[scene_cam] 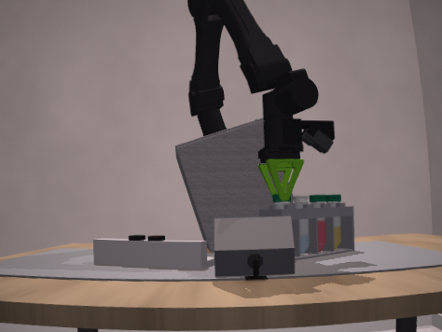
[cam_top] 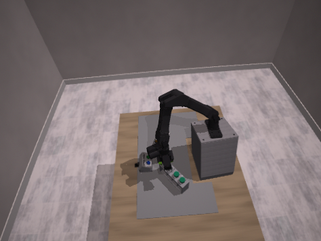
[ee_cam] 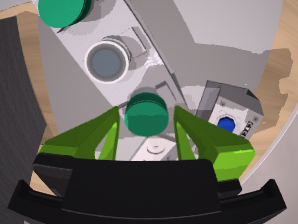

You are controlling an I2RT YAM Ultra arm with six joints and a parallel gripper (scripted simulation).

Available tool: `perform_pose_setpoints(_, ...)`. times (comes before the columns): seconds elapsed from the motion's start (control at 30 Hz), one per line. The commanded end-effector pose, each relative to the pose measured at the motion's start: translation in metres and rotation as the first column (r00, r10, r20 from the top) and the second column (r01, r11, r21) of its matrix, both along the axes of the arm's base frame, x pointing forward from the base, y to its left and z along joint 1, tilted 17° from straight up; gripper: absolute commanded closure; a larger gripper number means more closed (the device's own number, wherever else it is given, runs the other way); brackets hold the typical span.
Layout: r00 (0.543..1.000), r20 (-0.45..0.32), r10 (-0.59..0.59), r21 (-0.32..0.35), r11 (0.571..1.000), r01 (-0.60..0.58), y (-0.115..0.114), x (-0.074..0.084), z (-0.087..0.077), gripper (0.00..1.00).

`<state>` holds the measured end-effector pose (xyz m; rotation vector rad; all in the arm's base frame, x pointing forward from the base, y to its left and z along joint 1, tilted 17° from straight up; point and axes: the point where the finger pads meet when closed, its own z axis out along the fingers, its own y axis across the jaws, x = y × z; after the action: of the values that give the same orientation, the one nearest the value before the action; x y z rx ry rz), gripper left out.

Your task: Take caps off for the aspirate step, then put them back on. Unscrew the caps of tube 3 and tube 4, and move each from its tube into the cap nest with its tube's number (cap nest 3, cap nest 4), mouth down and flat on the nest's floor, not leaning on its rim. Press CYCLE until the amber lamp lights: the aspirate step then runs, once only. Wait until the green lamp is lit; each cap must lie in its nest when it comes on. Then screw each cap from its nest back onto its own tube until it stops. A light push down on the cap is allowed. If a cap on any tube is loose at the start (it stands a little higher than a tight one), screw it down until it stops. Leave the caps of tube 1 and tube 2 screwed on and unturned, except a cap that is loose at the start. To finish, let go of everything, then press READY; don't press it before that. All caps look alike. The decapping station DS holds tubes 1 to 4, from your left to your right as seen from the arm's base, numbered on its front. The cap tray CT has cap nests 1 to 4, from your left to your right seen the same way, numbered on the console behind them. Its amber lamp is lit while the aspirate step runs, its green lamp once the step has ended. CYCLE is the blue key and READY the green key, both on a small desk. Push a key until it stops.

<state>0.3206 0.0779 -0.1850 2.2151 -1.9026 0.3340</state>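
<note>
The decapping station (cam_top: 176, 177) (ee_cam: 100, 36) lies on the grey mat. My gripper (ee_cam: 146, 112) (scene_cam: 282, 196) (cam_top: 164, 164) points down over its end tube. A green cap (ee_cam: 147, 112) (scene_cam: 278, 199) sits on that tube, level with the other caps. The green fingers stand on both sides of it with a small gap on each side, so the gripper is open. The tube beside it (ee_cam: 107, 63) (scene_cam: 301, 200) is open, with no cap. The two further tubes carry green caps (ee_cam: 64, 3) (scene_cam: 318, 198) (scene_cam: 333, 198). The blue CYCLE key (ee_cam: 226, 124) (cam_top: 147, 163) sits on the small desk close by.
The arm's grey ribbed pedestal (cam_top: 214, 150) stands right of the station. A long low grey box (scene_cam: 149, 253) with two dark round things on top lies to the left in the exterior view. The key desk (scene_cam: 254, 252) stands in front of the station there.
</note>
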Motion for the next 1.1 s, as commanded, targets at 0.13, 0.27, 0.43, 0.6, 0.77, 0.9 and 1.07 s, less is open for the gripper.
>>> perform_pose_setpoints(0.13, 0.918, 0.122, -0.378, 0.047, 0.926, 0.375, 0.0023, 0.0028, 0.0027, 0.51)
perform_pose_setpoints(0.27, 0.792, 0.179, -0.583, 0.092, 0.812, 0.577, 0.0023, 0.0028, 0.0027, 0.51)
perform_pose_setpoints(0.43, 0.617, 0.222, -0.755, 0.150, 0.651, 0.744, 0.0023, 0.0029, 0.0027, 0.51)
perform_pose_setpoints(0.6, 0.494, 0.241, -0.836, 0.188, 0.539, 0.821, 0.0023, 0.0029, 0.0027, 0.51)
perform_pose_setpoints(0.77, 0.244, 0.258, -0.935, 0.263, 0.311, 0.913, 0.0023, 0.0029, 0.0027, 0.51)
perform_pose_setpoints(0.9, -0.003, 0.255, -0.967, 0.334, 0.085, 0.939, 0.0023, 0.0029, 0.0027, 0.51)
perform_pose_setpoints(1.07, -0.250, 0.234, -0.940, 0.401, -0.140, 0.905, 0.0023, 0.0029, 0.0027, 0.51)
